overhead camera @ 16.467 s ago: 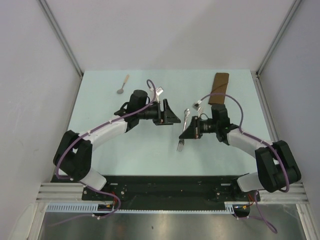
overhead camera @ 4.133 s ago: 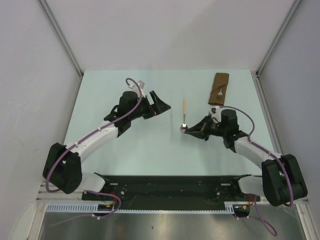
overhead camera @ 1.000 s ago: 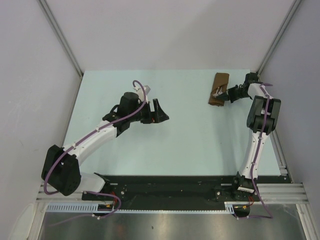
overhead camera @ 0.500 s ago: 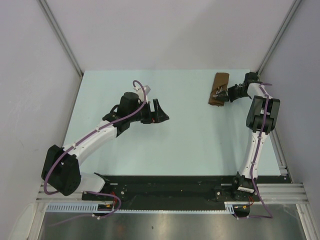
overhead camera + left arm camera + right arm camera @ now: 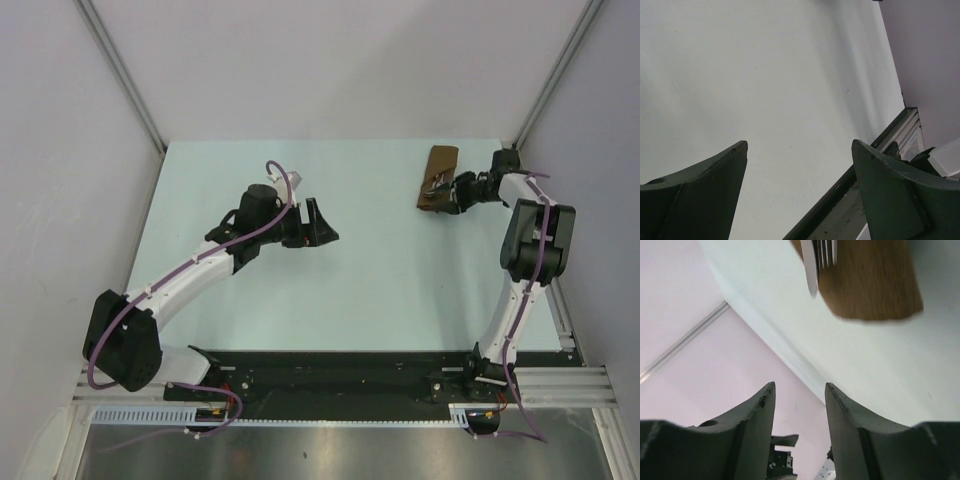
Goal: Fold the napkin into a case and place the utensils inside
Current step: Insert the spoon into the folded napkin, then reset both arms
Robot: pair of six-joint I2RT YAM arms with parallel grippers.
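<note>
Down at the near edge, the two arms are bolted to a black rail (image 5: 330,362). The left arm (image 5: 190,275) leans out over the pale table (image 5: 380,290) towards the middle left. There the left gripper (image 5: 322,222) hangs with its fingers spread wide and nothing between them; its wrist view shows only bare tabletop below. The right arm (image 5: 515,300) rises steeply along the right side and bends over towards the far right. The right gripper (image 5: 460,190) sits low there, pointing left, just beside the case (image 5: 441,162), its fingers partly apart and holding nothing. The case is a narrow folded brown cloth lying flat at the far right of the table. The utensils (image 5: 436,185) lie at its nearer end. The right wrist view shows fork tines over the cloth and a pale slim tip poking past its edge. I can't tell whether they are tucked inside.
</note>
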